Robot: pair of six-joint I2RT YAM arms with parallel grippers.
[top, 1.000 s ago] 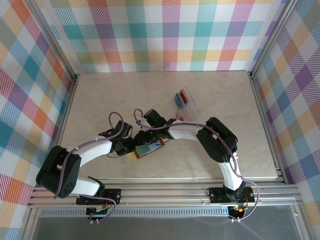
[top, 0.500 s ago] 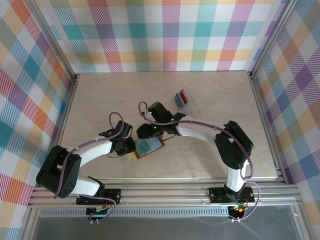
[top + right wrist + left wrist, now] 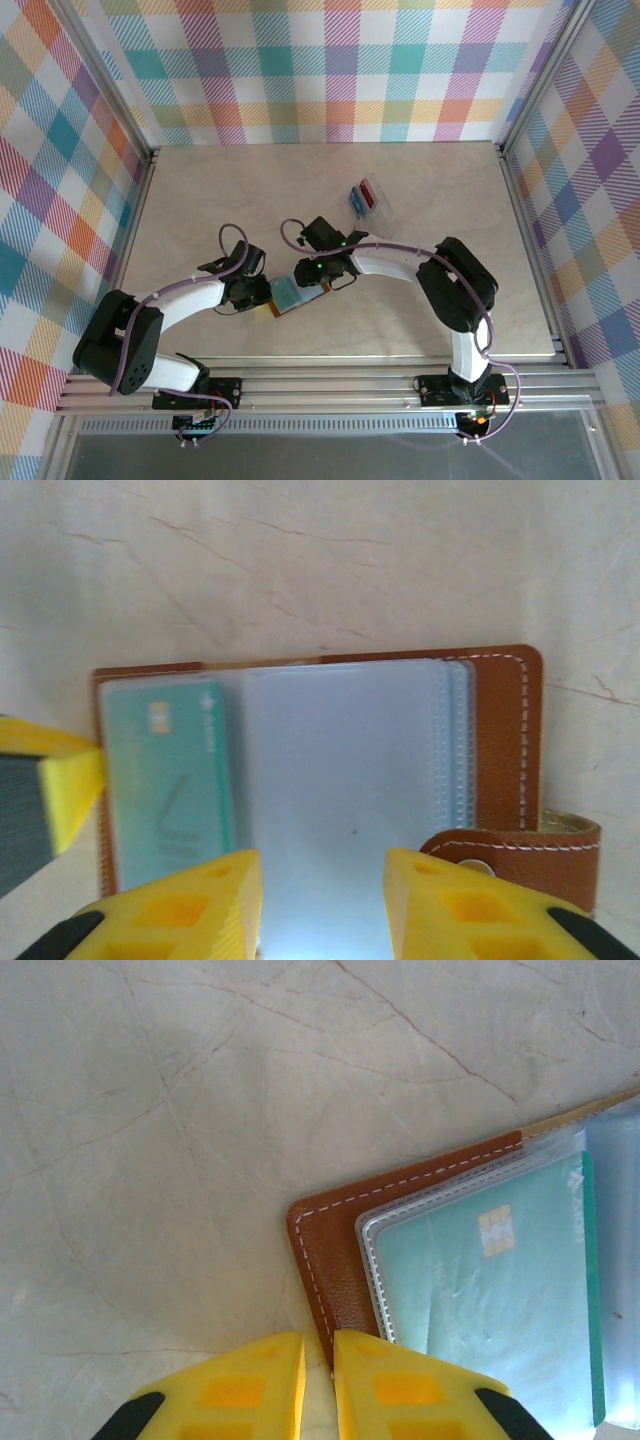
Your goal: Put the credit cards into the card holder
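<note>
- The left tool (image 3: 318, 1345) is seen with its yellow fingers almost together, clamped on the stitched corner edge of the card holder (image 3: 325, 1250).
- The brown card holder is laid open on the bench (image 3: 220, 190), near the middle, between the two tools.
- A teal-green credit card (image 3: 480, 1300) is lodged inside a clear pocket on the side nearest the left tool.
- The right tool (image 3: 322, 880) is held over the clear pockets (image 3: 340, 770) with jaws apart; nothing is gripped, and contact cannot be told.
- The snap tab (image 3: 520, 850) is seen just beside one of its fingers.
- Farther back, a clear plastic tray (image 3: 385, 210) with red and blue credit cards (image 3: 362, 200) is set well apart from the card holder.
</note>
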